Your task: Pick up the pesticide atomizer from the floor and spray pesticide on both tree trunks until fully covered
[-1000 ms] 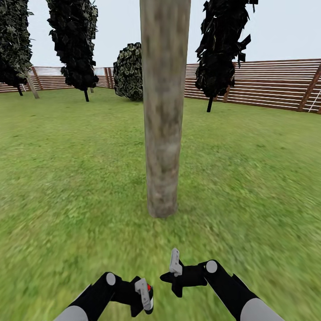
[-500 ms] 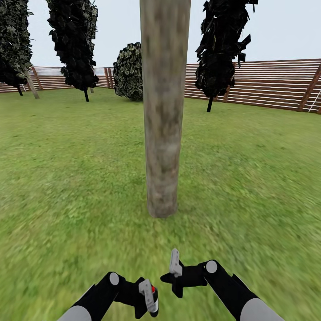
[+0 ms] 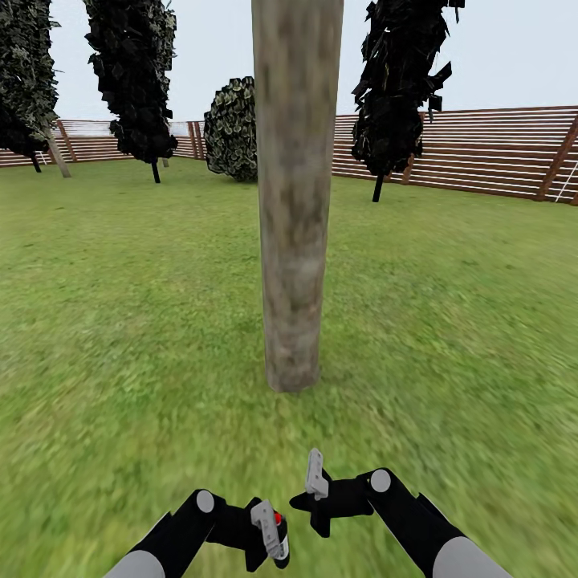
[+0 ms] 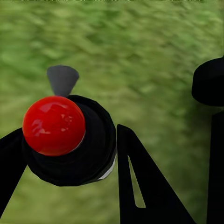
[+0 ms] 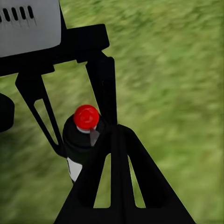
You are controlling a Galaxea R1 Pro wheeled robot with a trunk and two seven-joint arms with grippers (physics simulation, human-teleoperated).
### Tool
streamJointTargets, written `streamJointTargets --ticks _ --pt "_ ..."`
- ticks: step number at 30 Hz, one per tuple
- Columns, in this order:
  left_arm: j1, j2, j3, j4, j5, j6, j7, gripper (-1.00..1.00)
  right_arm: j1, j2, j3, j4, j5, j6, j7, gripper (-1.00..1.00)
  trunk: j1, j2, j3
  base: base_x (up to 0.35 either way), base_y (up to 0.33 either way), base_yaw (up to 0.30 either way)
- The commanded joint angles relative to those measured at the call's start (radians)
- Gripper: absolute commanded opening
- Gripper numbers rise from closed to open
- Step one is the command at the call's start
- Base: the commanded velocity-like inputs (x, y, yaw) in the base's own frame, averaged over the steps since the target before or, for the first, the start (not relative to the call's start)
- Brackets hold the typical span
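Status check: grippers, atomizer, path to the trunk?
Left gripper shut on atomizer. Right gripper empty, state unclear. Trunk dead ahead, grass between.

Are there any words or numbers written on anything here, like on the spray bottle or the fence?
None: no readable words, numbers or signs.
Black spray bottle with a red round cap, held in the left gripper: its pale patch is blank.
Thick grey-brown tree trunk: only bark.
Brown slatted wooden fence: plain slats.

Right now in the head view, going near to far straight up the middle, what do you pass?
Atomizer in the left gripper → grass → thick tree trunk.
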Motion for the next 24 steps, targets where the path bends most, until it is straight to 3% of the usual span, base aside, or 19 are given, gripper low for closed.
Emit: streamJointTargets --ticks 1,9,21,24 --pt "0.000 0.000 0.000 0.000 0.001 0.000 0.000 -1.00 0.000 0.000 0.000 0.000 0.000 0.000 0.000 -1.00 0.000 0.000 0.000 0.000 0.000 0.000" --pt "0.000 -0.016 0.000 0.000 0.001 0.000 0.000 -1.00 0.000 0.000 0.000 0.000 0.000 0.000 0.000 -1.00 0.000 0.000 0.000 0.000 0.000 0.000" --pt "0.000 -0.017 0.001 -0.002 0.007 0.001 0.004 -1.00 0.000 0.000 0.000 0.000 0.000 0.000 0.000 -1.00 0.000 0.000 0.000 0.000 0.000 0.000" --pt "0.001 -0.015 0.002 -0.031 0.025 0.001 0.005 -1.00 0.000 0.000 0.000 0.000 0.000 0.000 0.000 -1.00 0.000 0.000 0.000 0.000 0.000 0.000"
